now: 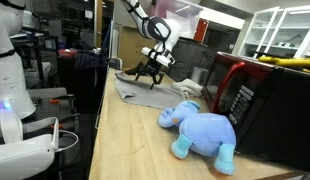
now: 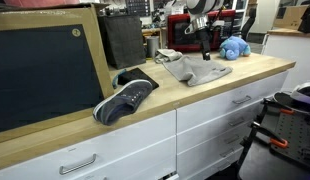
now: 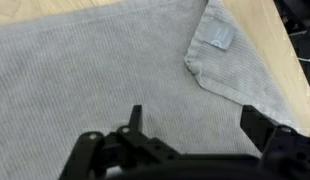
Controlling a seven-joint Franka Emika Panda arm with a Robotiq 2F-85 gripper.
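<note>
The gripper [image 1: 152,70] hangs with its jaws spread wide and empty, close over the grey cloth [image 1: 145,92], which lies rumpled on the wooden counter [image 1: 120,145]. In the wrist view one corner is folded over, showing a small label [image 3: 218,38]. Nearer and to the right, a blue toy elephant [image 1: 200,128] lies beside a red microwave [image 1: 245,85].
</note>
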